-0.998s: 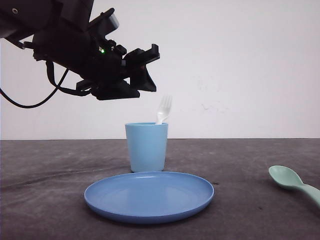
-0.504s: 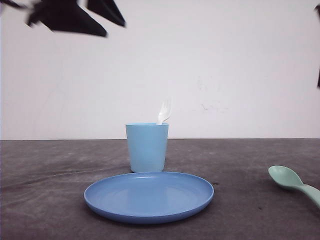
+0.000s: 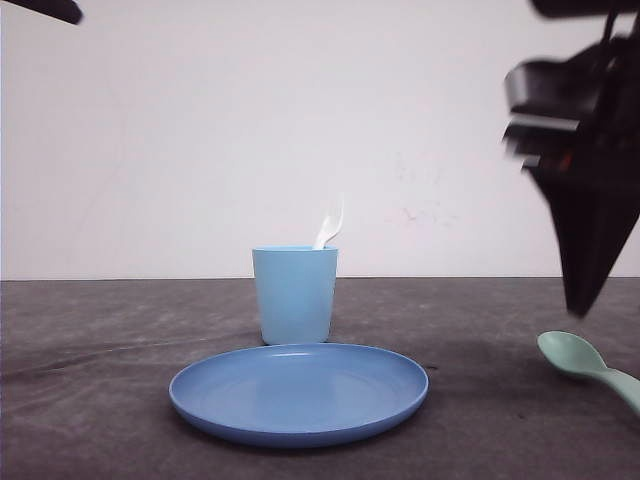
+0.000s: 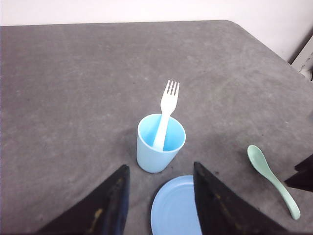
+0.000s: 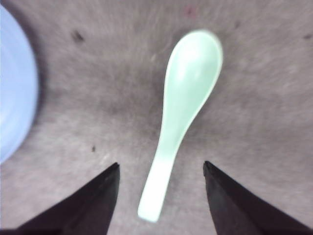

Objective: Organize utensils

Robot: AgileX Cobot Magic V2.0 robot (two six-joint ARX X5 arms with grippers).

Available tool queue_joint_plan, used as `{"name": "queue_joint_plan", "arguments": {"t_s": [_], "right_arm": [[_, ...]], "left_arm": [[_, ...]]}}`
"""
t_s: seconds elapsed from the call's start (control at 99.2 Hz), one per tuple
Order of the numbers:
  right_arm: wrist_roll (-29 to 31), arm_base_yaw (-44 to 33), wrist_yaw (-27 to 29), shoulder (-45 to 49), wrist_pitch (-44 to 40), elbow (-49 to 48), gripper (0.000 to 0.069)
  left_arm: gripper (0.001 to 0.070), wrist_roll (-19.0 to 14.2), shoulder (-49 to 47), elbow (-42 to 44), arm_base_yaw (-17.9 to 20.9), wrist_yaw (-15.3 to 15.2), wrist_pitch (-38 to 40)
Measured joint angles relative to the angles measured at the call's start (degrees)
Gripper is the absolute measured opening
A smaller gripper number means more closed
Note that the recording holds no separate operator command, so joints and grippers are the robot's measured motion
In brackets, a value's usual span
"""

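The white fork (image 3: 331, 222) (image 4: 167, 105) stands tines up in the light blue cup (image 3: 294, 295) (image 4: 160, 149). On the table to the right lies the mint-green spoon (image 3: 580, 360) (image 4: 271, 174) (image 5: 186, 107), bowl facing up. My right gripper (image 3: 579, 300) (image 5: 161, 164) hangs just above the spoon, open, its fingers on either side of the handle and not touching it. My left gripper (image 4: 160, 166) is open and holds nothing, high above the cup and plate.
A round blue plate (image 3: 298, 390) (image 4: 176, 210) (image 5: 12, 88) sits in front of the cup. The dark grey table (image 3: 100, 360) runs back to a white wall. Its far right corner (image 4: 230, 22) shows in the left wrist view.
My left arm has lifted away from the cup and out at the top left. My right arm has come down into view over the spoon. The fork stays in the cup.
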Motion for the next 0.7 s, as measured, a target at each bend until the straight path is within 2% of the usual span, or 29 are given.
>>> {"name": "queue_joint_plan", "arguments": {"t_s": [0.171, 0.434, 0.696], "right_arm": [[2.23, 1.09, 2.27, 4.26, 1.73, -0.92, 0.0331], [3.85, 1.25, 2.71, 8.46, 5.51, -0.92, 0.0254], [4.13, 1.25, 2.71, 9.97, 6.93, -0.92, 0.0101]], "left_arm": [[0.0239, 0.0, -3.08, 0.0, -0.04, 0.02, -2.54], [0.0239, 0.0, -5.25, 0.0, -0.04, 0.02, -4.61], [0.0239, 0.0, -5.38, 0.0, -0.04, 0.02, -6.47]]}}
